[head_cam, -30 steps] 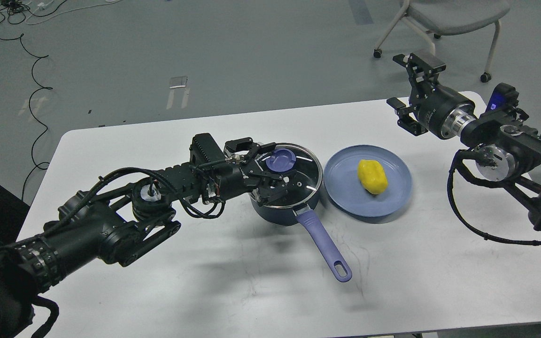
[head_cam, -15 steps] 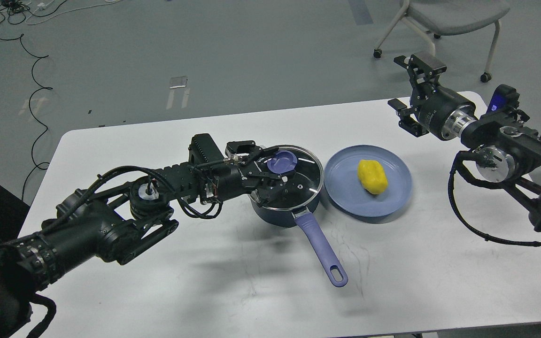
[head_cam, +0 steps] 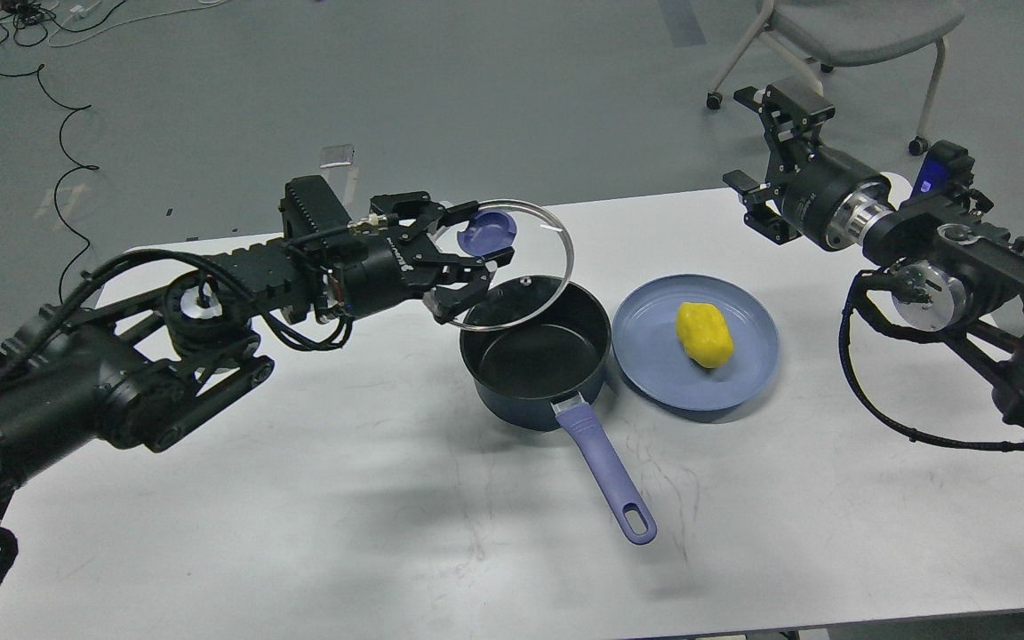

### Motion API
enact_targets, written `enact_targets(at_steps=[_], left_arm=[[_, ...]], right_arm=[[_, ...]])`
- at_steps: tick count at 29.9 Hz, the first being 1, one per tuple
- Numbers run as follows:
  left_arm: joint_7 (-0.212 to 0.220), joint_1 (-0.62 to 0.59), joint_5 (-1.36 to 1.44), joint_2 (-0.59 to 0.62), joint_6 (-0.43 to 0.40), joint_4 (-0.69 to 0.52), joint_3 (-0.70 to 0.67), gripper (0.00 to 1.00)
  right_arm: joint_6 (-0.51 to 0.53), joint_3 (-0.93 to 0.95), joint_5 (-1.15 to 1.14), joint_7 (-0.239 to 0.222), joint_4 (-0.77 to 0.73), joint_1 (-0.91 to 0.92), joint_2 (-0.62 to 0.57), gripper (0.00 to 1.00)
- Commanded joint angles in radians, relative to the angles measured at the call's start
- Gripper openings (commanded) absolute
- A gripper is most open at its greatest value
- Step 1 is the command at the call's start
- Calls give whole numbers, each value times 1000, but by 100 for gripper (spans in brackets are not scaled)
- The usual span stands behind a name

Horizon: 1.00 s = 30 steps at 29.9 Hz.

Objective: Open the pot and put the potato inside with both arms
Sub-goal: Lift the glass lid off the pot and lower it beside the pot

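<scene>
Currently left pincer (head_cam: 468, 258) clamped on lid (head_cam: 512, 265), arm level, above pot (head_cam: 536, 352); right pincer (head_cam: 765, 147) apart, raised over worktop (head_cam: 388, 498).

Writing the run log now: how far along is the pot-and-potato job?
Done: the glass lid is off the pot. In hand: left gripper holds it by its knob, raised. Left: the potato lies on the blue plate; right gripper hangs open, away.

Clear glass lid (head_cam: 521, 284) with shiny metal rim; pot (head_cam: 537, 356) matt dark inside; smooth glossy potato (head_cam: 705, 333).
</scene>
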Motion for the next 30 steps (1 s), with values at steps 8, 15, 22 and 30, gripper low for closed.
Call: enact_targets(at_steps=[8,15,22,30], left_arm=[[-17,146,-76,222,58,12,17,17],[-19,269,-127,286,136,21,18,17],[-17,326,-127,274,192,69,17,17],[-16,356,-131,213,193,123,18,17]], right_arm=[[0,-6,0,1,1,3,9,100],[-4,-11,-2,1,-3,42,11,100],[-4,-12,0,1,-13,43,9,100],[-4,-12,0,1,-11,42,-2,100]])
